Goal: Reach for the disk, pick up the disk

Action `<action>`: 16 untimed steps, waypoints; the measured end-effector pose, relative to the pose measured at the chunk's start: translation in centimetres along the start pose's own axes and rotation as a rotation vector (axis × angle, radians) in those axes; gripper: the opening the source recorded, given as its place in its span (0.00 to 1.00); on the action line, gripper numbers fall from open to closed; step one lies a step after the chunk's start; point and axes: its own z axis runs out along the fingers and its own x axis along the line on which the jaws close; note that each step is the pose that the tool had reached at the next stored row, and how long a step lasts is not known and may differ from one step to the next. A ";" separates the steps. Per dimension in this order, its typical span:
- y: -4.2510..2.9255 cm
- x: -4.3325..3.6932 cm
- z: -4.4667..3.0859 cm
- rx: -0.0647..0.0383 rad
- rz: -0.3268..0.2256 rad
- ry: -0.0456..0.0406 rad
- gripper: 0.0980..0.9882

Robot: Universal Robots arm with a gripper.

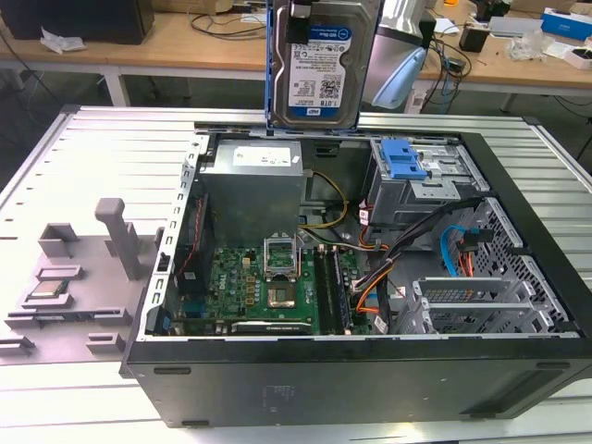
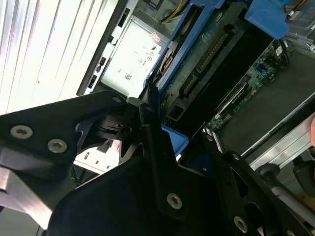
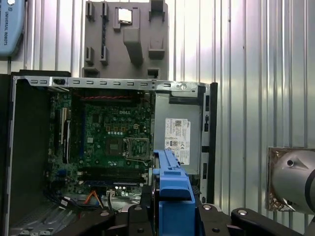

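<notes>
Disk (image 1: 324, 65) held upright above open computer case (image 1: 370, 379), clear of the rim, gripper (image 3: 173, 212) jaws clamped on its flat faces, free space all round, power supply (image 1: 254, 180) beneath.

Top of disk (image 1: 324, 55) cut off by the exterior view's edge, label (image 1: 319, 88) print too small. In first wrist view my gripper (image 3: 172, 216) covers its clamped end.

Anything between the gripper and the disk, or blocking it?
Nothing visible. The gripper clamps the disk by its flat faces, and the exterior view shows it held upright above the open computer case, clear of it.
</notes>
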 end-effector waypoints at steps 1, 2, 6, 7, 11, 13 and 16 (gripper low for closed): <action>0.00 0.02 0.00 0.000 0.000 0.0003 0.30; 0.00 0.11 -0.01 0.000 0.000 0.0011 0.30; 0.01 0.94 0.01 0.000 0.000 0.0015 0.30; 0.02 1.10 0.01 0.000 0.000 0.0015 0.30; 0.03 1.92 0.01 0.000 0.000 0.0015 0.30; 0.03 2.30 0.01 0.000 0.000 0.0015 0.30; 0.04 2.78 0.02 0.000 0.000 0.0014 0.30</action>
